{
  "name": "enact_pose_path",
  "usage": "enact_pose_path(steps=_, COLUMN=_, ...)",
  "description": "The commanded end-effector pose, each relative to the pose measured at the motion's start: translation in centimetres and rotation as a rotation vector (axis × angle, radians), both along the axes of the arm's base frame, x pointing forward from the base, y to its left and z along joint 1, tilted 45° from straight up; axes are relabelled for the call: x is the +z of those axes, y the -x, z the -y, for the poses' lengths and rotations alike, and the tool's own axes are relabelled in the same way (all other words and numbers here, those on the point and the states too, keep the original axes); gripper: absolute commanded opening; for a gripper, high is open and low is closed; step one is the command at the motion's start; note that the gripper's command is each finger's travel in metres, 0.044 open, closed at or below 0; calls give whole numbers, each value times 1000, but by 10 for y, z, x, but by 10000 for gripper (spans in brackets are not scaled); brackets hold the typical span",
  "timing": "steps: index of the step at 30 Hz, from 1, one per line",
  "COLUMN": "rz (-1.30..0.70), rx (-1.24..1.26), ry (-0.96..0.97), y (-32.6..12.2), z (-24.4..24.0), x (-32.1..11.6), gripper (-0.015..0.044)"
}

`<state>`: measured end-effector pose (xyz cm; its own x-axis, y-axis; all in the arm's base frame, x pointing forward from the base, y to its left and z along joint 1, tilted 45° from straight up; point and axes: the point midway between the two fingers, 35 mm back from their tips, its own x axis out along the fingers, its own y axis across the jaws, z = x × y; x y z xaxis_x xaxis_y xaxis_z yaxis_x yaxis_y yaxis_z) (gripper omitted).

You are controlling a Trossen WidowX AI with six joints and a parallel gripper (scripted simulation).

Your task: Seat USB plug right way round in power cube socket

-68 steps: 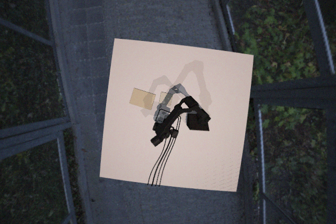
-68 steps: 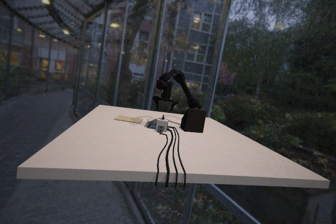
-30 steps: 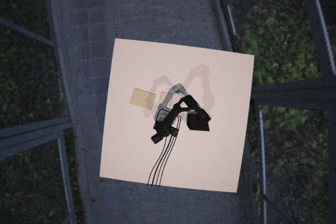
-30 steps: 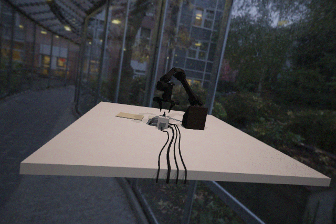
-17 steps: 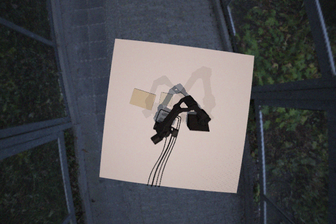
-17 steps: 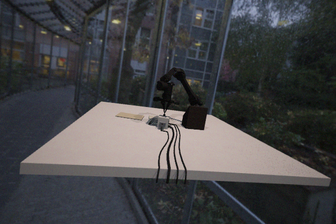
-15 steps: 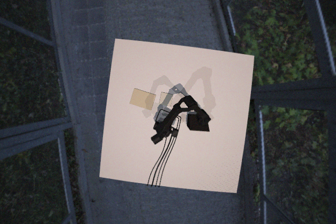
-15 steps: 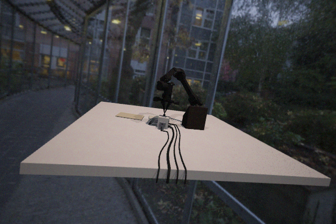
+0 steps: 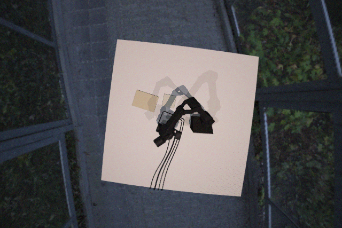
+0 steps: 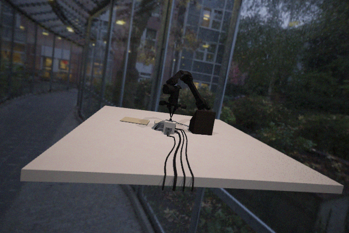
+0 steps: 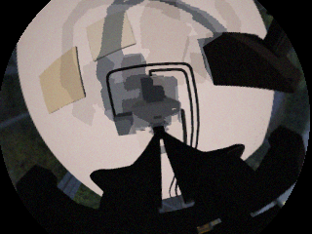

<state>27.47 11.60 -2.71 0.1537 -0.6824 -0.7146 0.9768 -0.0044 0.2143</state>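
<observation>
The power cube point(image 10: 169, 125) point(image 11: 156, 108) stands near the middle of the table, pale at the front in the exterior view and in the arm's shadow in the wrist view. My gripper point(image 10: 170, 119) point(image 11: 160, 136) points down just above its top. The fingertips are together on the small dark USB plug point(image 11: 158, 129), which is mostly hidden by them. The plug's way round and its depth in the socket cannot be told. In the top view the arm hides the fingertips.
Black cables point(image 9: 165, 159) point(image 10: 175, 154) point(image 11: 195, 104) loop around the cube and run over the table's near edge. Other plugs sit at the cube's sides. A tan panel point(image 9: 145, 100) point(image 10: 134, 120) point(image 11: 62, 80) and a smaller pale one point(image 9: 166, 99) lie beyond. The dark arm base point(image 9: 201, 126) point(image 10: 202, 122) stands beside.
</observation>
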Motion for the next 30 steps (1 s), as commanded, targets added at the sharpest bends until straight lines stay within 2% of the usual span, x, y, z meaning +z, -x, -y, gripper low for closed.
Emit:
enact_pose_path(steps=1, rz=1, rx=-1, ry=-1, y=0, z=-2, x=2, gripper=0)
enact_pose_path(steps=30, rz=1, rx=-1, ry=-2, y=3, z=-15, x=16, gripper=0)
